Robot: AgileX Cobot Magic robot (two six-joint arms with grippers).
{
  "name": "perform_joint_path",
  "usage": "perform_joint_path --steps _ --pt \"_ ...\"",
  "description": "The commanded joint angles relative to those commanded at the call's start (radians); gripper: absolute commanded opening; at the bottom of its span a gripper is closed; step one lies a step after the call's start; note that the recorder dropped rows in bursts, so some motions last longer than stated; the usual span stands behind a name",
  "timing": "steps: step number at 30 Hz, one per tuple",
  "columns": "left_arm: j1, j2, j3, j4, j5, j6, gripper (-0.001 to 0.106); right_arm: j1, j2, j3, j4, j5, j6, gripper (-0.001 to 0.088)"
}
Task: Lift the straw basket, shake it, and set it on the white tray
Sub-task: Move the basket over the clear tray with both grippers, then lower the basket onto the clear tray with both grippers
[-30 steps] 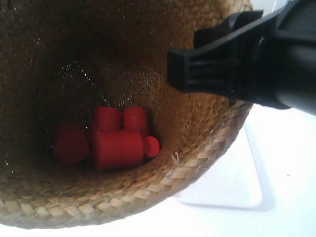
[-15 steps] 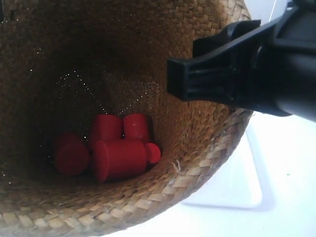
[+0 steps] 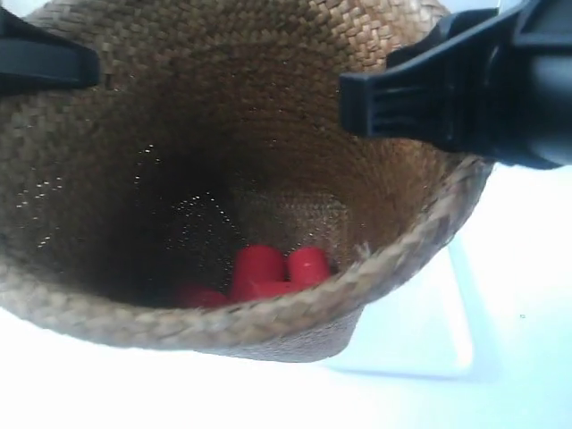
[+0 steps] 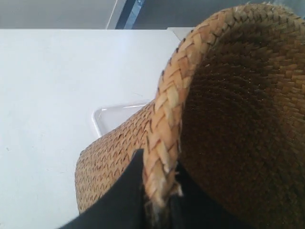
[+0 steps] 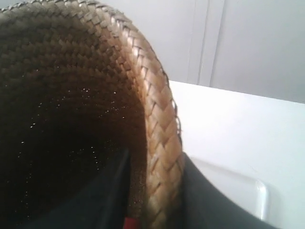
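The broad white tabletop [image 4: 47, 95] is lying bright under everything, and over it the tall brown braided straw basket [image 3: 268, 116] is filling the exterior view, tipping its flared round mouth toward the camera so we are looking straight down its dark inside. It is being held by its rim from two sides, its lower part showing in front of the flat glossy white tray [image 3: 420, 313]. Whether the base is touching the tray or the table, I cannot tell from here. The white tray is peeking out with a rounded corner just beyond the basket wall in the left wrist view [image 4: 114, 117] and again behind the rim in the right wrist view [image 5: 238, 191]. Now the grips: the left gripper [image 4: 159, 164] is pinching the braided rim, one black finger [image 4: 124, 195] lying against the outer weave and the other inside. The right gripper [image 5: 155, 157] is doing the same, clamping the rim with one finger [image 5: 107, 191] inside and one outside. In the exterior view a black finger [image 3: 402, 98] is reaching over the rim at the right and another [image 3: 45, 63] at the left. Down at the bottom, a few small red cylinder-shaped pieces [image 3: 268, 268] are huddling together.
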Motion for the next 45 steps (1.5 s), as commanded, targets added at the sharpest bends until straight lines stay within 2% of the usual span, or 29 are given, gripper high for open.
perform_joint_path --steps 3,5,7,10,12,14,18,20,22,25,28,33,39,45 --pt "0.000 0.014 -0.040 0.030 -0.015 0.000 0.000 -0.103 0.027 -0.020 0.087 -0.113 -0.100 0.0000" --pt "0.000 0.029 -0.081 0.032 -0.019 -0.002 0.000 -0.171 0.058 -0.064 0.171 -0.122 -0.183 0.0000" --pt "0.000 0.045 -0.123 0.032 -0.006 -0.004 0.000 -0.228 0.086 -0.127 0.279 -0.107 -0.305 0.0000" --pt "0.000 0.079 -0.186 0.033 0.058 -0.040 0.000 -0.296 0.113 -0.251 0.536 -0.023 -0.564 0.0000" --pt "0.000 0.109 -0.230 0.056 0.113 -0.088 0.000 -0.328 0.120 -0.326 0.657 0.029 -0.656 0.0000" --pt "0.000 0.143 -0.285 0.085 0.166 -0.148 0.000 -0.346 0.120 -0.395 0.665 0.075 -0.678 0.0000" --pt "0.000 0.202 -0.363 0.087 0.202 -0.180 0.000 -0.401 0.133 -0.488 0.590 0.162 -0.683 0.0000" --pt "0.000 0.230 -0.398 0.070 0.202 -0.190 0.000 -0.447 0.152 -0.520 0.593 0.242 -0.718 0.0000" --pt "0.000 0.256 -0.421 0.036 0.202 -0.197 0.000 -0.495 0.176 -0.535 0.621 0.256 -0.762 0.0000" --pt "-0.031 0.297 -0.440 0.015 0.201 -0.195 0.000 -0.559 0.221 -0.538 0.710 0.256 -0.839 0.0000" --pt "-0.082 0.349 -0.462 0.048 0.199 -0.195 0.000 -0.627 0.271 -0.540 0.776 0.256 -0.888 0.0000" --pt "-0.144 0.446 -0.503 0.086 0.127 -0.228 0.000 -0.779 0.346 -0.540 0.927 0.256 -1.023 0.0000" --pt "-0.165 0.557 -0.511 0.086 0.093 -0.248 0.000 -0.923 0.360 -0.540 0.916 0.256 -1.104 0.0000" --pt "-0.174 0.633 -0.511 0.032 0.045 -0.239 0.000 -0.998 0.362 -0.484 0.934 0.256 -1.130 0.0000"
